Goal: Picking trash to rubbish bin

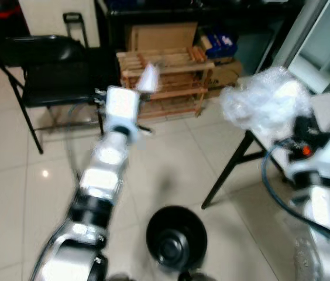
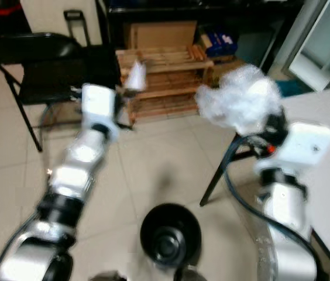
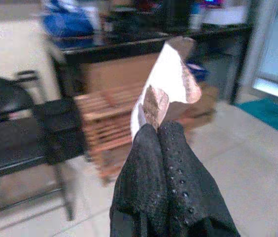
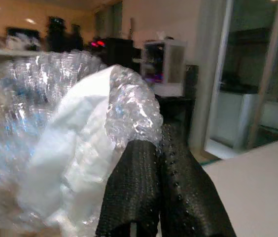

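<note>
My left gripper (image 3: 151,129) pinches a white scrap (image 3: 167,79) beyond the black bin (image 1: 176,235). My right gripper (image 4: 158,143) clamps bubble wrap (image 4: 55,143) right of it

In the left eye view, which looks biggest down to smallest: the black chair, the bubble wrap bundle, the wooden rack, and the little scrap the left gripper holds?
1. black chair
2. wooden rack
3. bubble wrap bundle, close to the rack in apparent size and nearer the camera, so unsure
4. white scrap, smallest
</note>
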`<state>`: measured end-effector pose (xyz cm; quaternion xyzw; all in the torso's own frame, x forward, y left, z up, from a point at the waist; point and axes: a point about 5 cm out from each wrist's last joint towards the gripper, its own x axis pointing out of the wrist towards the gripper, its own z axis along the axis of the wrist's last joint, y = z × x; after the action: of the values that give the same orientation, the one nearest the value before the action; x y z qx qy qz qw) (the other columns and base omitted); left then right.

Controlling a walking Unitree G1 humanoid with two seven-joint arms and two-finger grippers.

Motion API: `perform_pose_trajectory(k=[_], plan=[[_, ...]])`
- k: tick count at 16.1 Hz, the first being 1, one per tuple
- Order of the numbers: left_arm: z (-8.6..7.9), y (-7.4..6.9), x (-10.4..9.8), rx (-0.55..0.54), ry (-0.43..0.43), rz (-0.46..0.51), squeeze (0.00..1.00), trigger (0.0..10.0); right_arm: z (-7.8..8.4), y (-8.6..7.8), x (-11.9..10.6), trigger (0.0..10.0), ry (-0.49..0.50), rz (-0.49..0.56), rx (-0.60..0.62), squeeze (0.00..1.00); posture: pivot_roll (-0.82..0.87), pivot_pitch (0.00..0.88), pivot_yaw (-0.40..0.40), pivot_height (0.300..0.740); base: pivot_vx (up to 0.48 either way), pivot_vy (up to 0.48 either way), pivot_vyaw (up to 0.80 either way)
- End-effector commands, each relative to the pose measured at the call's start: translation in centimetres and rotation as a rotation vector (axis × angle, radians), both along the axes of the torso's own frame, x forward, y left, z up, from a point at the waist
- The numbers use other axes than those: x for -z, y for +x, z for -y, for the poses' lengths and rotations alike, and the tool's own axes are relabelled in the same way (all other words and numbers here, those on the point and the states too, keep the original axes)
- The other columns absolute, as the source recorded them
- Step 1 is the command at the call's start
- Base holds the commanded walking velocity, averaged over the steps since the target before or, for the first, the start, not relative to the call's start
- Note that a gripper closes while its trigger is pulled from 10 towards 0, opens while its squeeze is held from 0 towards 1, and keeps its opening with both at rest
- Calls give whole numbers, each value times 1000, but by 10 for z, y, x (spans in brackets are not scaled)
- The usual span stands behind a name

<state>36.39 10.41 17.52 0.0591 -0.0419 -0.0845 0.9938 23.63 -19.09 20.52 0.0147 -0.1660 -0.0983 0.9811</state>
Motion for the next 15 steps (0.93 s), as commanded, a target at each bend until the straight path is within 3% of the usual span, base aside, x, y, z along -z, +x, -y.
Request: perform_pose_trajectory(k=[1,6,15], plan=[[-4,0,-2,1,5,9,0,10000,-1,-2,-3,10000,4,17,-4,0,162,106,-65,740,0,0,0],[-3,-1,-1,9,3,7,0,10000,0,-1,-3,10000,8,17,-3,0,163,103,-67,740,0,0,0],[-3,-1,8,-1,5,-38,0,10000,-1,1,-4,10000,9,17,-8,0,165,101,-69,740,0,0,-738]])
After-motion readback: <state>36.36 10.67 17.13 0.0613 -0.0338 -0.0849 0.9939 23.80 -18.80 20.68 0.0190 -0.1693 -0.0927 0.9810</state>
